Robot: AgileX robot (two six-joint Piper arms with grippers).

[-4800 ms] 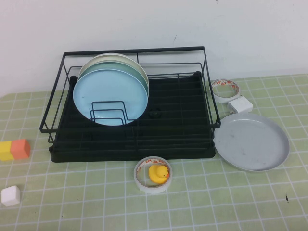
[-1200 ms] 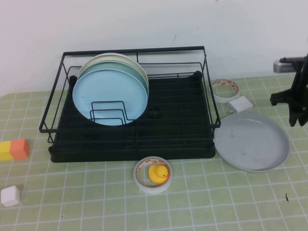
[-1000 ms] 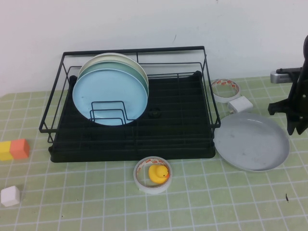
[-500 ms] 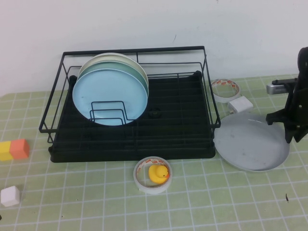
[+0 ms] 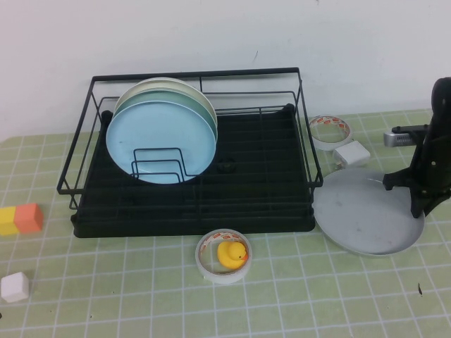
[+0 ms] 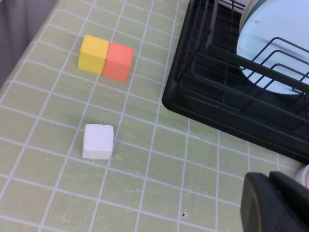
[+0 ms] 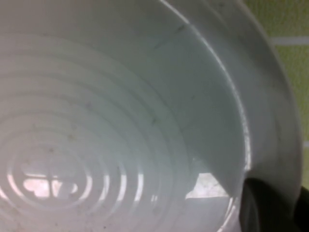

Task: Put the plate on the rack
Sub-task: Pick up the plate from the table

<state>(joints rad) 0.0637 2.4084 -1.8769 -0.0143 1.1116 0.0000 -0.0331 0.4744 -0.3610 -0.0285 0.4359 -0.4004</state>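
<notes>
I take the rack (image 5: 194,165) as my landmark and go from its left side to its right.

Well to the left of the rack lie a yellow and orange block (image 5: 21,218) and, nearer to me, a white cube (image 5: 14,286). My left gripper (image 6: 277,203) hangs over the table near the rack's front left corner, as its wrist view shows, and its jaws are closed on nothing.

Inside the rack, in its left part, a light blue plate (image 5: 161,143) stands upright with paler plates behind it. The right part of the rack has free dividers. Just in front of the rack a yellow duck (image 5: 231,253) sits inside a tape roll (image 5: 223,255).

Just to the right of the rack, the plate (image 5: 365,209) lies flat on the table, its left edge almost touching the rack. My right gripper (image 5: 421,205) is at the plate's far right rim, and its jaws look narrowed around that rim.

I judge the task is only at its beginning: the grasp is being made, and lifting, turning upright and setting between dividers are all left.
</notes>
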